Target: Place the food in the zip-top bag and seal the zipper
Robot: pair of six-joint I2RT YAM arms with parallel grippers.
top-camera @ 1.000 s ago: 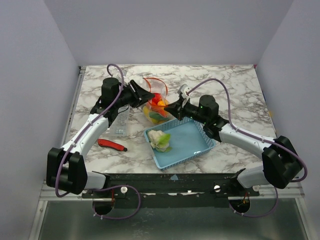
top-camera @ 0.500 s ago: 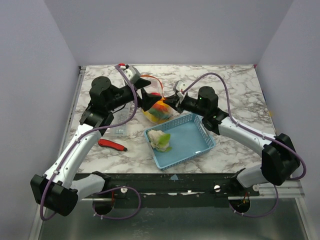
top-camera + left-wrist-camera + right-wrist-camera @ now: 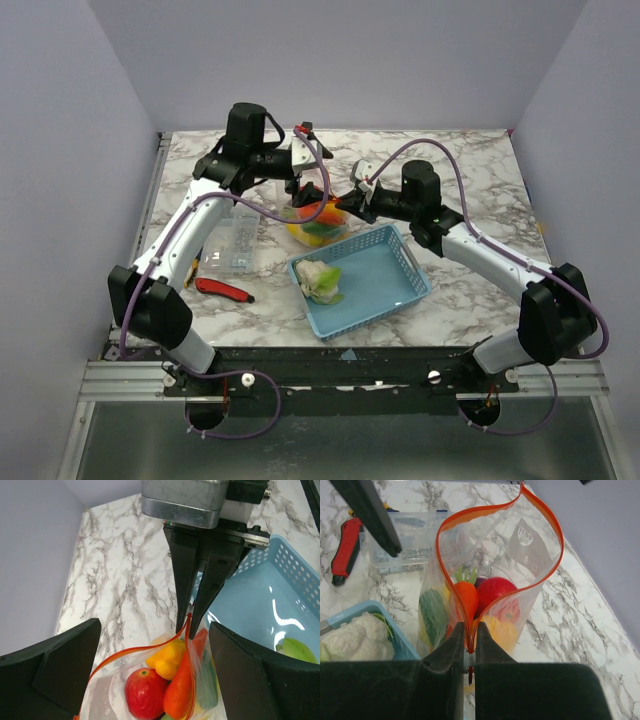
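Observation:
The zip-top bag (image 3: 530, 545) stands upright on the marble table, its red-orange zipper (image 3: 495, 507) gaping in a loop. Inside are a red apple (image 3: 495, 592), an orange carrot (image 3: 466, 597), a yellow pepper (image 3: 167, 657) and a green piece (image 3: 432, 610). My right gripper (image 3: 468, 630) is shut on the zipper's near end; it also shows in the left wrist view (image 3: 190, 615). My left gripper (image 3: 154, 630) is open, over the bag's far side, its fingers either side of the mouth and apart from it. In the top view the bag (image 3: 315, 222) sits between the left gripper (image 3: 305, 190) and the right gripper (image 3: 345, 200).
A blue basket (image 3: 395, 275) in front of the bag holds a white-and-green toy vegetable (image 3: 320, 280). A clear rigid box (image 3: 230, 245) lies to the left of the bag. A red-and-black handled tool (image 3: 222, 290) lies near the front left.
My left arm has swung from the bag's left side up and round to its far side, the gripper now open over the mouth. My right gripper has kept its pinch on the zipper end.

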